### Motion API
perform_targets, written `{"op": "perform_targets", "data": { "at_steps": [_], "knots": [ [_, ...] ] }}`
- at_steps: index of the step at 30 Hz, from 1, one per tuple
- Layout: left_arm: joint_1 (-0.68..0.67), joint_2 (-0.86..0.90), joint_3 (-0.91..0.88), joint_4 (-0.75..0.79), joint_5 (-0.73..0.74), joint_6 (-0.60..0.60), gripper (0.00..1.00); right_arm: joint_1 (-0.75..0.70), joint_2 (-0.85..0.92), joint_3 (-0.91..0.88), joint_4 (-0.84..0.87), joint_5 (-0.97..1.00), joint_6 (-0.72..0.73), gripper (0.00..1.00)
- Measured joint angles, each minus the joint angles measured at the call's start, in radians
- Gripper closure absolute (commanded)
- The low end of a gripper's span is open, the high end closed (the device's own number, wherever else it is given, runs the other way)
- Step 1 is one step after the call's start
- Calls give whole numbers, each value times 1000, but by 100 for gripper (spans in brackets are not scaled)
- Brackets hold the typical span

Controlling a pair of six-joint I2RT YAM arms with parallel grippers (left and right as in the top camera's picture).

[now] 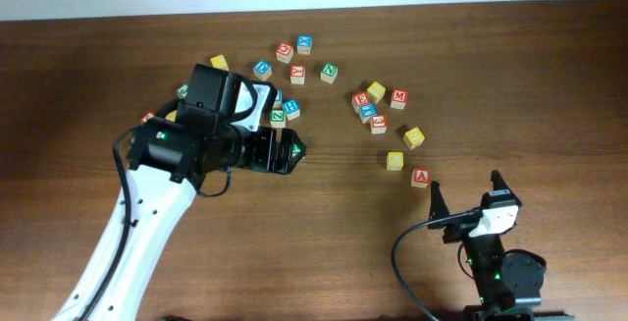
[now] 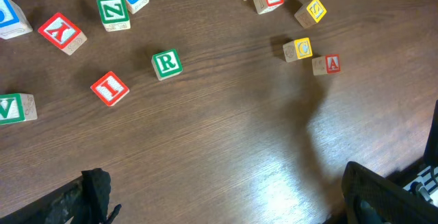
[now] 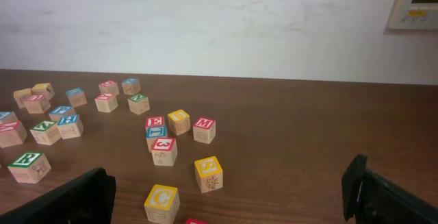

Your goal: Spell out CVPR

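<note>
two robot arms [image 1: 147, 213], over twenty wooden letter cubes [image 1: 329, 72]

White left arm [image 1: 137, 233] w/ black wrist block, black cables, green LED; jaws black.

I see the dark wooden table [image 1: 530, 76] carrying lettered cubes [image 1: 376, 91] scattered mid-table toward its far edge.
</note>
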Motion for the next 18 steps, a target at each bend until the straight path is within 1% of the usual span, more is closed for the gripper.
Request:
{"op": "perform_targets", "data": {
  "at_steps": [18],
  "knots": [
    [0,0,0,-30,0,0,1,0,0,0,0,0,-1,2]
  ]
}}
